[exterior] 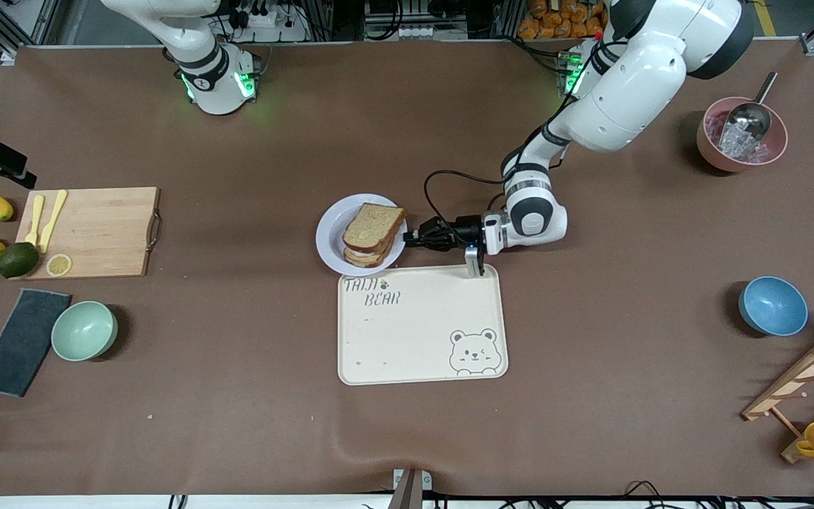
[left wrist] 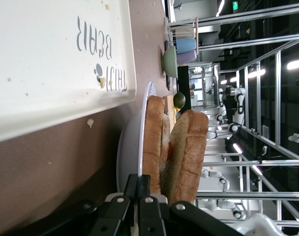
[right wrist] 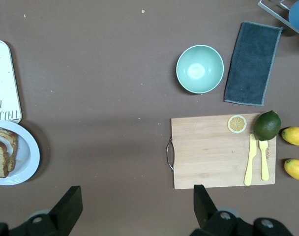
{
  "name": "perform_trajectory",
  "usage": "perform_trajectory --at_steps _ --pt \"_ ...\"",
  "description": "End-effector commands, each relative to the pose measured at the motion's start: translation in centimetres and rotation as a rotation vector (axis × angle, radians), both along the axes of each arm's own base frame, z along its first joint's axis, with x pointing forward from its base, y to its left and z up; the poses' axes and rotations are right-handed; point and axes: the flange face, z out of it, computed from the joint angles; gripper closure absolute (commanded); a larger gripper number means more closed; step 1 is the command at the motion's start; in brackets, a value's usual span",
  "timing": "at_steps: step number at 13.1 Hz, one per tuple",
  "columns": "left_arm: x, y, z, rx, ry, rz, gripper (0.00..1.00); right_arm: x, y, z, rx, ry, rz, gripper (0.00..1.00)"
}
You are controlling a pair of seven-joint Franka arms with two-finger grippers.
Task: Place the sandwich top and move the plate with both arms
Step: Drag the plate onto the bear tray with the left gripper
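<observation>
At the plate's rim, toward the left arm's end, left gripper (exterior: 413, 236) sits low w/ fingers pinched on the edge; plate (exterior: 329, 240), round pale lavender, holds stacked bread, sandwich top (exterior: 373, 225) leaning on the pile; cream tray (exterior: 421, 332) w/ bear drawing just beside, nearer the front camera; right gripper (right wrist: 134, 209) waits high over brown tabletop, fingers spread wide, near wooden board (right wrist: 213, 150).

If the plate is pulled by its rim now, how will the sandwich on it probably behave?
The sandwich top sits askew and tilted on the lower slice, so it may slide off if jerked. The plate looks smooth and shallow, so the stack could shift. The left gripper is at only one rim edge, so the plate may tip.
</observation>
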Motion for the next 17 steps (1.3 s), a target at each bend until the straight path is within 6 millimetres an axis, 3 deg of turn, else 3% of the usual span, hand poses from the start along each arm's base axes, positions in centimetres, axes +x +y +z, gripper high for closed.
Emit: perform_trajectory --at_steps 1,7,12,17 --pt "0.1 0.2 1.0 -0.068 0.004 0.053 1.00 0.1 0.1 0.4 -0.003 -0.003 0.003 0.00" --pt "1.0 0.0 3.7 -0.102 0.003 0.099 1.00 0.1 0.2 0.2 -0.002 -0.002 0.009 0.00" --pt "3.5 1.8 6.3 -0.129 0.010 0.175 1.00 0.1 0.3 0.2 -0.002 -0.002 0.010 0.00" --pt "7.4 6.0 7.9 -0.143 -0.003 0.279 1.00 0.2 0.3 0.1 -0.002 0.000 0.010 0.00"
